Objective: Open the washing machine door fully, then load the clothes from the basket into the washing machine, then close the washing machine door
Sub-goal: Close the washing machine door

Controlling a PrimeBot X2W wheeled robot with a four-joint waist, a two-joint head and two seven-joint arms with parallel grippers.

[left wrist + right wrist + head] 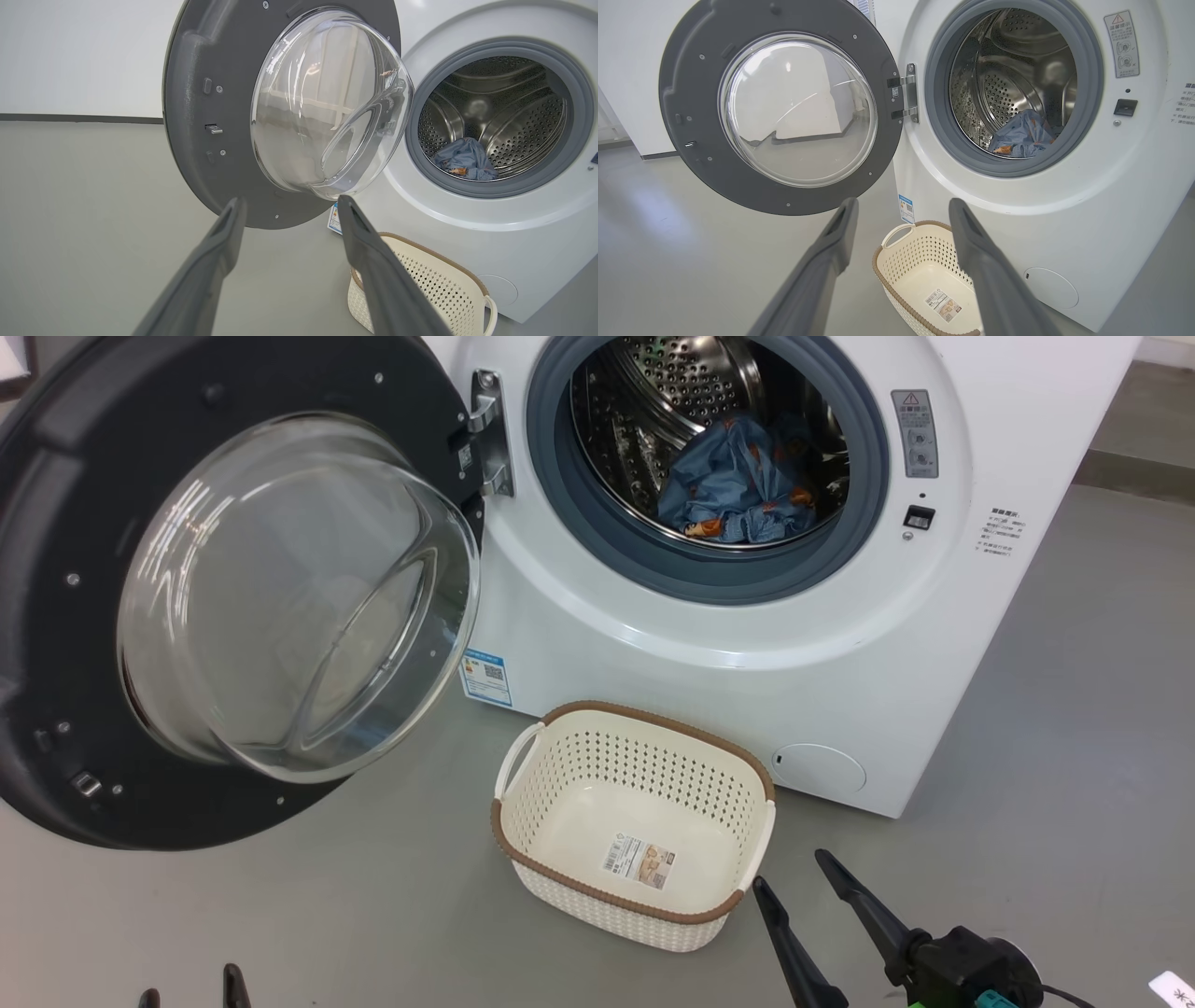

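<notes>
The washing machine (747, 644) stands with its door (233, 588) swung wide to the left, the glass bowl bulging toward me. Blue clothes (738, 485) with orange figures lie low in the steel drum, and show again as the clothes (465, 158) and the clothes (1022, 135) in the wrist views. On the floor in front sits the basket (644, 756) with just a label sticker inside. My right gripper (794, 887) is open just right of the basket, holding nothing. My left gripper (191, 989) shows its tips at the bottom left, open, and points at the door (219, 93).
Grey floor (1074, 728) spreads around the machine, with free room at the right and in front of the basket. The open door (780, 116) overhangs the floor at the left. A white wall (70, 51) rises behind the door.
</notes>
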